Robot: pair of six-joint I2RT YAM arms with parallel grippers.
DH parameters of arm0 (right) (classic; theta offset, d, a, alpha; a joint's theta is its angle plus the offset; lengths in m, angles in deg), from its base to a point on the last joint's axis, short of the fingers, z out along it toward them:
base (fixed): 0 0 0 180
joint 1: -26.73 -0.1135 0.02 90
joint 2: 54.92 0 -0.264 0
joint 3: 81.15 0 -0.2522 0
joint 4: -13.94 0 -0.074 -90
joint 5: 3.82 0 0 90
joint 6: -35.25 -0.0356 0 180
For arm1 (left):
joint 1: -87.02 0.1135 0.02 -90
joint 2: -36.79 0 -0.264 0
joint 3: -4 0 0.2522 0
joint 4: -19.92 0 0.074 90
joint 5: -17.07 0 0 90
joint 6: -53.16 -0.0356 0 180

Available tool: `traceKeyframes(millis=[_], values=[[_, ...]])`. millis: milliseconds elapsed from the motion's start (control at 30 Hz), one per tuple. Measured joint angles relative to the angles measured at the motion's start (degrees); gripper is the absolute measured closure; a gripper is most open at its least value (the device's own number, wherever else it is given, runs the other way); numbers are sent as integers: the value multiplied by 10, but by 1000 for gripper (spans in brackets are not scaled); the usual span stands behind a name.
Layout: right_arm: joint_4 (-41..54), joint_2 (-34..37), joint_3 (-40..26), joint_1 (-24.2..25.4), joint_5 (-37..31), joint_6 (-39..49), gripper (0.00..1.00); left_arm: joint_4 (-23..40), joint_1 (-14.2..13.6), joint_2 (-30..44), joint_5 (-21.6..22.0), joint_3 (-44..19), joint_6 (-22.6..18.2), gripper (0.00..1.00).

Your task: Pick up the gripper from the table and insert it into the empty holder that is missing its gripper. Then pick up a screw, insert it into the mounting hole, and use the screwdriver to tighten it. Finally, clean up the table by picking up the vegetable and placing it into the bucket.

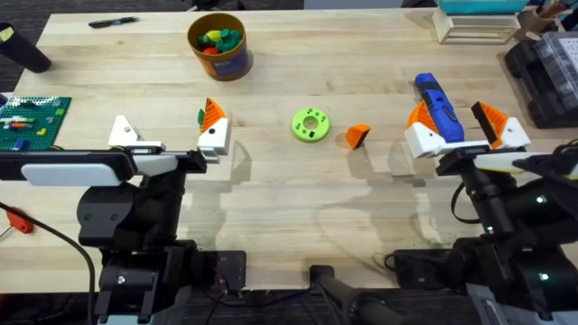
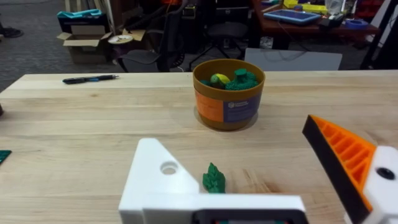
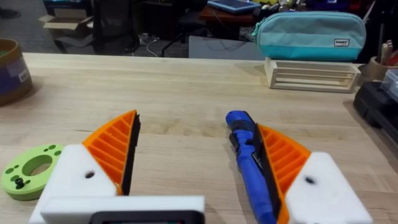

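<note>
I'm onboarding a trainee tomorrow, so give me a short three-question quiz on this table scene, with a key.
1. True or false: the loose orange gripper lies between the lime-green disc and the right hand.
2. Which finger block of the left hand is the bare holder? A) the one nearer the vegetable. B) the one farther from it. C) both.
3. Fill in: the blue screwdriver lies between the open fingers of the ___ hand.
Key: 1 true; 2 B; 3 right.
</note>
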Motion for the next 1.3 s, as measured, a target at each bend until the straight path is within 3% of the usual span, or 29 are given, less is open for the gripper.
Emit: traceKeyframes(millis=[467, 633, 767, 900, 1067, 1100, 1300], values=[[0, 0, 0, 0, 0, -1, 8, 2, 0, 0, 0, 0, -1, 8], [45, 11, -25, 0, 0, -4, 8, 80, 0, 0, 3, -26, -7, 10], [118, 67, -105, 2, 0, -11, 8, 156, 0, 17, 15, -111, -10, 10], [176, 167, -219, 9, 0, -13, 8, 273, 0, 88, 16, -227, -11, 10], [273, 323, -385, 13, 0, -15, 8, 443, 0, 258, 17, -382, -11, 10], [351, 407, -485, 13, 0, -16, 8, 534, 0, 370, 18, -481, -11, 10], [493, 543, -642, 13, 0, -16, 8, 636, 0, 566, 18, -633, -11, 10]])
